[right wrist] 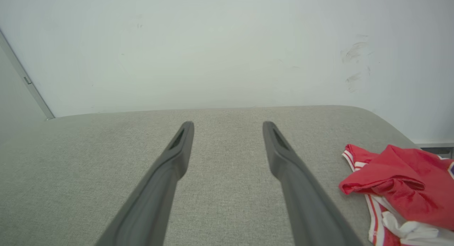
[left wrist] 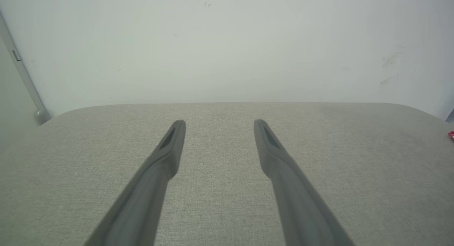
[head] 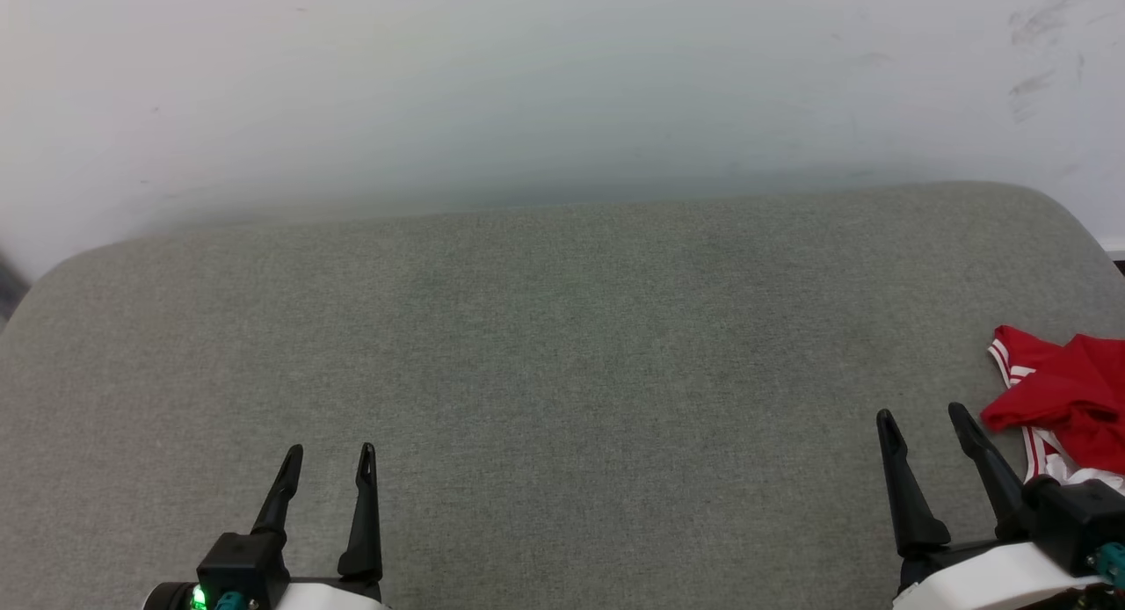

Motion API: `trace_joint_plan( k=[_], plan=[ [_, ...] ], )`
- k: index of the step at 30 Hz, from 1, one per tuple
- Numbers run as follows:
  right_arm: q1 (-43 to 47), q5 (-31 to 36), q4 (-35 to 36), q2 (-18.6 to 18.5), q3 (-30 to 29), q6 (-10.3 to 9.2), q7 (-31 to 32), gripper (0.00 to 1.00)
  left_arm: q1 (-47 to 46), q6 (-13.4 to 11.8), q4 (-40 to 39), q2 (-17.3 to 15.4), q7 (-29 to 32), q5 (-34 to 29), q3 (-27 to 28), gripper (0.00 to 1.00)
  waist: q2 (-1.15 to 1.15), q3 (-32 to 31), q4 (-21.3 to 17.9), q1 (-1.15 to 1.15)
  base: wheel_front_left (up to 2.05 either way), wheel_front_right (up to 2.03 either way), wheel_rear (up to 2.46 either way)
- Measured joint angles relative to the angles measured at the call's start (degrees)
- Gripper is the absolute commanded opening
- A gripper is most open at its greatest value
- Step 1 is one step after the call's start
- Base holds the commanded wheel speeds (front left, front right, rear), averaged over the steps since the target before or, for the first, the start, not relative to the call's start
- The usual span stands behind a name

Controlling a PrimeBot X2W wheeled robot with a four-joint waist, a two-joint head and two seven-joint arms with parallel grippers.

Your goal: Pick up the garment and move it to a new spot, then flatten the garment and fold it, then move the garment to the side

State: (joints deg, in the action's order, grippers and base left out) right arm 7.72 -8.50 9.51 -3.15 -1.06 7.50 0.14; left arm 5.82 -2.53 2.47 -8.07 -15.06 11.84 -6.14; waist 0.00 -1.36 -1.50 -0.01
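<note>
Here, at the near left of the grey upholstered surface [head: 562, 329], the left gripper [head: 331, 453] has its two long dark fingers spread wide apart, released and pointing toward the far edge. The left wrist view shows bare woven cloth between and beyond them. The tips do not touch the surface. The middle of the surface is plain grey fabric running back to a rounded far edge, where a white wall [head: 562, 83] rises, with dark scuff marks [head: 1037, 30] toward its right.

Further right, near the front edge, the right gripper [head: 921, 415] is likewise released, its jaws standing wide and angled slightly leftward.

Just beside its right finger, apart from it, lies the garment [head: 1068, 399], at the right edge of the surface and nearer the front right corner than the far one. It is a crumpled heap of soft cloth. A bright red panel is folded and bunched over the top. White sleeve cloth pokes out beneath it on the near side. Thin red-and-white stripes run along the seams at the heap's left side. In the right wrist view a small dark patch of print shows at its far right.
</note>
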Motion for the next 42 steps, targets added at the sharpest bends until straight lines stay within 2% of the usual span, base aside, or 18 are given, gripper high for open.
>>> trace_joint_plan(
  k=[11,12,16,42],
  plan=[
    [0.0,-0.9,0.1,0.1,0.5,0.0,0.2,1.0,-0.6,0.3,0.3,1.0,0.0,-0.6,0.3,1.0,0.0,0.4,0.5,0.0,0.0,0.0,0.0],
    [0.0,-0.9,-0.5,0.1,0.5,0.01,0.2,0.0,-0.4,0.3,0.7,1.1,0.0,-0.5,0.2,0.0,0.0,0.4,0.5,0.0,0.0,0.0,0.0],
    [0.4,-1.9,-2.3,0.1,0.6,0.01,0.2,0.0,0.7,0.4,2.7,1.5,0.4,0.6,0.1,0.0,0.0,0.4,0.5,0.0,0.0,0.0,0.0],
    [-3.2,-29.7,-9.1,-0.9,0.6,0.0,0.5,0.0,-2.7,3.4,5.5,2.6,7.1,26.3,3.9,0.0,0.0,0.6,0.7,0.01,0.0,0.0,0.0]
  ],
)
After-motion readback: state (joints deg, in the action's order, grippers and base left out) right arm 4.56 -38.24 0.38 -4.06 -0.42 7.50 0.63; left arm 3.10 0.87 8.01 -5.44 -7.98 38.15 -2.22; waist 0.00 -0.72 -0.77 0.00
